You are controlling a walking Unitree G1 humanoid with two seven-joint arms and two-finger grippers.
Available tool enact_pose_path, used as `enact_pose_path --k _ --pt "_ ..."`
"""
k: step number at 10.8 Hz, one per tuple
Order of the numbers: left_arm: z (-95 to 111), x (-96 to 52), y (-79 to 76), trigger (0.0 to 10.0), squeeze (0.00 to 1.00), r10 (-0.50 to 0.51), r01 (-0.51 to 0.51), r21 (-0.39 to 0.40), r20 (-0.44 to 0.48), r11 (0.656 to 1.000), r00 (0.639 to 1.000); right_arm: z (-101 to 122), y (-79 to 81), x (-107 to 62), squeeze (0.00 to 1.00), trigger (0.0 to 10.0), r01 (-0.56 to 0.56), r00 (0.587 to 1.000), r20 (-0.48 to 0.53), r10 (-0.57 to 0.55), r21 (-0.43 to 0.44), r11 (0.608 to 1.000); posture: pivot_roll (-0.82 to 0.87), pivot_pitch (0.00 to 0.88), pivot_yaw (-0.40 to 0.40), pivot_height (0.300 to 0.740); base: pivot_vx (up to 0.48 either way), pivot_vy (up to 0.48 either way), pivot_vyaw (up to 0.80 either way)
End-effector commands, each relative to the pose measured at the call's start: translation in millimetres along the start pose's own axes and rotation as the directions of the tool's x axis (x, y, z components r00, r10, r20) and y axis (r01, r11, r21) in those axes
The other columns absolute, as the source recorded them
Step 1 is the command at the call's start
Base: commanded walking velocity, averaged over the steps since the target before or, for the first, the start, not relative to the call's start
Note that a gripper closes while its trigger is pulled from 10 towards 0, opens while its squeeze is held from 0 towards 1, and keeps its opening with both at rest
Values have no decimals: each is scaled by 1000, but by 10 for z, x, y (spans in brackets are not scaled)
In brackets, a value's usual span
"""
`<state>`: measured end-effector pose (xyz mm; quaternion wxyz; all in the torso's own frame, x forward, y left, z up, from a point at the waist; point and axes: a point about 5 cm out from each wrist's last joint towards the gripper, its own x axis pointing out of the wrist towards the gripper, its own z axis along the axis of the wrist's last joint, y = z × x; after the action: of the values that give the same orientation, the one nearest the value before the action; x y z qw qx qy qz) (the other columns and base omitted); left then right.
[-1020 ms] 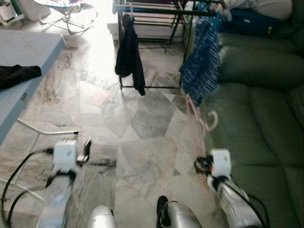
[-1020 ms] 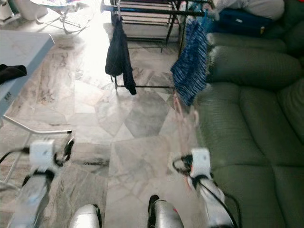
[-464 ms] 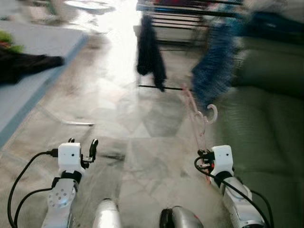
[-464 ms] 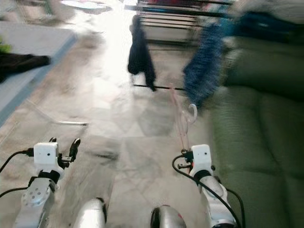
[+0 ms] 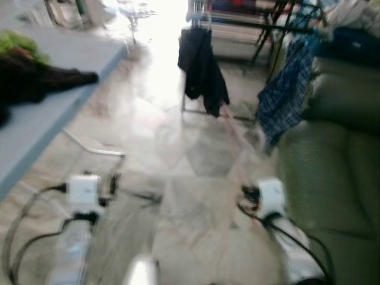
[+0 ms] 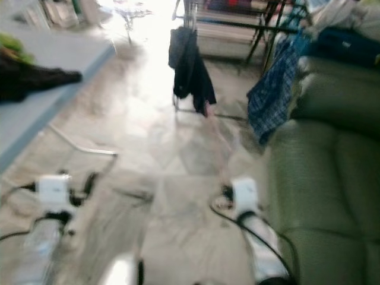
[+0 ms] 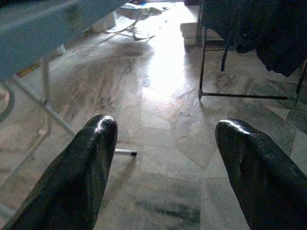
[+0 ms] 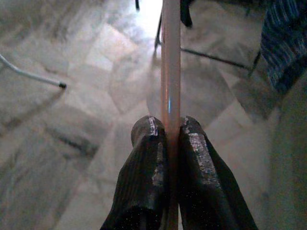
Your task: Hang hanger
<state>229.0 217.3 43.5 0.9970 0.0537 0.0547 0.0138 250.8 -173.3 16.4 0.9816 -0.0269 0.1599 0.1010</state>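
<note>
A thin pink hanger (image 8: 170, 57) is pinched between the black fingers of my right gripper (image 8: 170, 129), which is shut on its bar. In the blurred eye views the hanger (image 5: 236, 139) slants up and forward from the right gripper (image 5: 249, 193) toward the drying rack (image 5: 255, 15) ahead. A dark garment (image 5: 202, 71) and a blue checked garment (image 5: 285, 98) hang on that rack. My left gripper (image 7: 168, 163) is open over bare marble floor, low on the left (image 5: 113, 184).
A green sofa (image 5: 338, 178) runs along the right side, close to my right arm. A light blue table (image 5: 53, 113) with a black cloth (image 5: 41, 80) stands on the left, its metal legs (image 5: 92, 148) reaching onto the floor.
The whole picture has shifted and blurred, so the camera is moving; rack and table sit differently in view. My right gripper stays shut on the hanger, the left stays open.
</note>
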Motion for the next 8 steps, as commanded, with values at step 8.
enact_pose_path --k 8 --pt "87 270 -341 10000 0 -186 186 65 -3 980 983 -75 -187 -78 0 10000 183 983 10 -184 31 983 -16 105 21 740 171 0 0"
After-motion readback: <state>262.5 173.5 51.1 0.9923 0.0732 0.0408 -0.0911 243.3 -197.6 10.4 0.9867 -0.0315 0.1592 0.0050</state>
